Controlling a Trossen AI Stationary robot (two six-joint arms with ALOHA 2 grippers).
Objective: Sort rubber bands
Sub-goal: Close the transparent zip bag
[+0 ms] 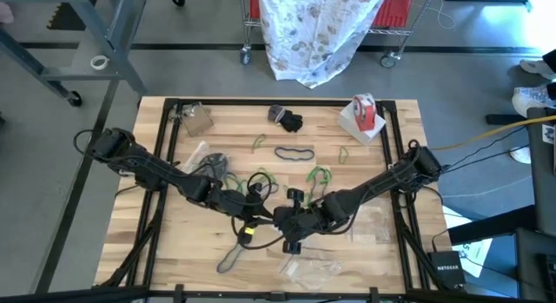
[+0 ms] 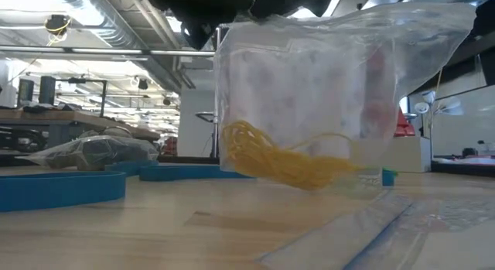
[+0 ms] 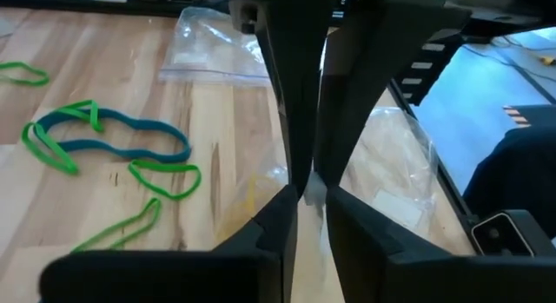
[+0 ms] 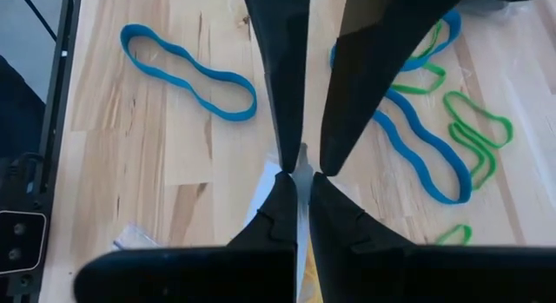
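Both claws, left [image 1: 291, 218] and right [image 1: 298, 221], pinch a clear plastic bag [image 2: 325, 92] of yellow rubber bands [image 2: 286, 158] above the surface [image 1: 174, 242]. Loose blue and green bands [image 4: 434, 138] lie nearby; the lifted bag blocks the low view.

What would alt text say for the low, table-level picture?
A clear plastic bag hangs above the wooden table, its top running up to dark robot parts at the frame's edge. A tangle of yellow rubber bands sits at its bottom. Blue bands lie behind.
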